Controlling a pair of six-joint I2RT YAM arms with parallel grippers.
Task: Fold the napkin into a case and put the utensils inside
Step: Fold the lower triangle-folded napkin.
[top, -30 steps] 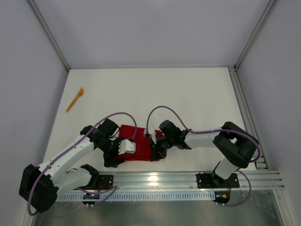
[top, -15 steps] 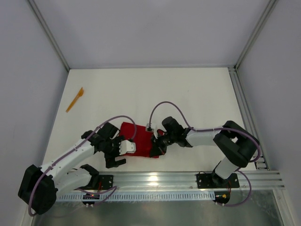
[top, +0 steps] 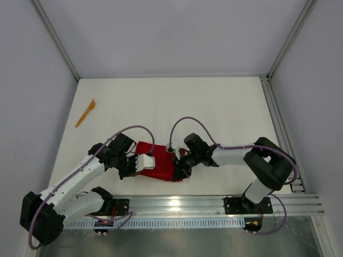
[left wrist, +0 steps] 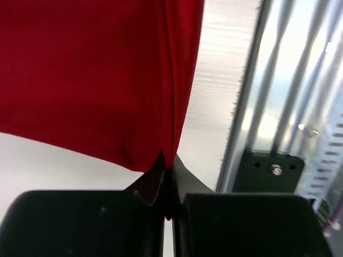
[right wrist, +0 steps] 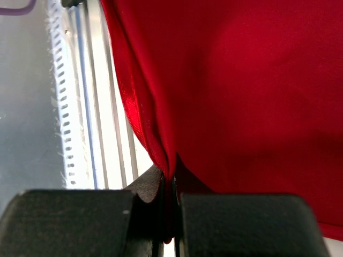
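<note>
On the table (top: 214, 118), napkin (top: 161, 164) lengthwise left-right, ends pinched by left tool (left wrist: 168, 179) and right tool (right wrist: 172, 179).

Robot lab, white enclosure (top: 171, 37), aluminium rail (top: 214, 202)

My white table (top: 214, 118) — two things on it

I see the red napkin (top: 161, 161) near the front edge, close to the metal rail (top: 214, 203). One orange utensil (top: 85, 113) lies far off by the left side — well apart from the napkin.
</note>
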